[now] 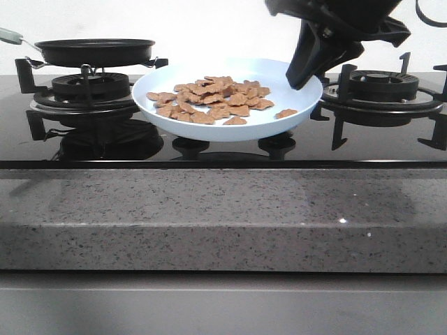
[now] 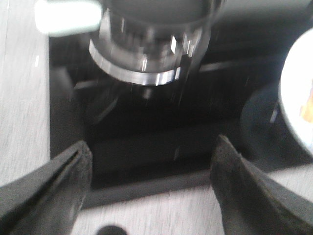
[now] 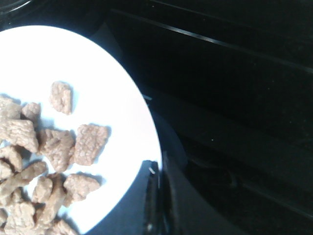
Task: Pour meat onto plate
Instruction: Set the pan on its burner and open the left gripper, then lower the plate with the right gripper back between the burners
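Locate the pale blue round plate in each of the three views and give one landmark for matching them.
Front view: the pale blue round plate sits at centre, between the two burners, holding the orange-brown meat pieces.
Left wrist view: only its rim shows at the right edge.
Right wrist view: it fills the left side, the right gripper closed on its rim.
Shared landmark: the meat on the plate.

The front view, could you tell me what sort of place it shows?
Most likely a kitchen: a black glass gas hob set in a speckled stone counter, a frying pan on one burner, and a plate of meat.
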`<action>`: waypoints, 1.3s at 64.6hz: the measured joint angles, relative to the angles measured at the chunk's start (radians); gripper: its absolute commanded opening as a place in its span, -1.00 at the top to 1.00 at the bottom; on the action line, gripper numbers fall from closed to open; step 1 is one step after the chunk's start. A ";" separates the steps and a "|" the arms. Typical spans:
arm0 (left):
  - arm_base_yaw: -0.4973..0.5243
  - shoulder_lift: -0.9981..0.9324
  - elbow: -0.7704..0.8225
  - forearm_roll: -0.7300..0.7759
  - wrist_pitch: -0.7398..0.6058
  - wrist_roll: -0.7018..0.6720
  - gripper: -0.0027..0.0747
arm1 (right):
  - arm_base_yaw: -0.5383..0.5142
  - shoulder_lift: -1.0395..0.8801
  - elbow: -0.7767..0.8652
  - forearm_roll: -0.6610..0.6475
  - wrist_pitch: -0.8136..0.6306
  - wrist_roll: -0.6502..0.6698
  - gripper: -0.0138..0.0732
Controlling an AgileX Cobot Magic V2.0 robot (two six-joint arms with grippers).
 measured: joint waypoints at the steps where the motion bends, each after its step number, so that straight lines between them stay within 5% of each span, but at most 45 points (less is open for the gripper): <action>1: -0.006 -0.013 0.015 0.014 0.000 -0.009 -0.36 | 0.000 0.000 0.000 0.000 0.000 0.000 0.94; 28: -0.020 -0.251 0.183 0.073 -0.004 -0.038 -0.36 | 0.000 0.000 0.000 0.000 0.000 0.000 0.94; 62: -0.020 -0.265 0.184 0.073 -0.008 -0.040 -0.36 | 0.000 0.000 -0.003 0.000 0.007 0.000 0.94; 84: -0.020 -0.265 0.184 0.073 -0.004 -0.040 -0.36 | -0.097 0.050 -0.241 -0.008 0.147 -0.002 0.94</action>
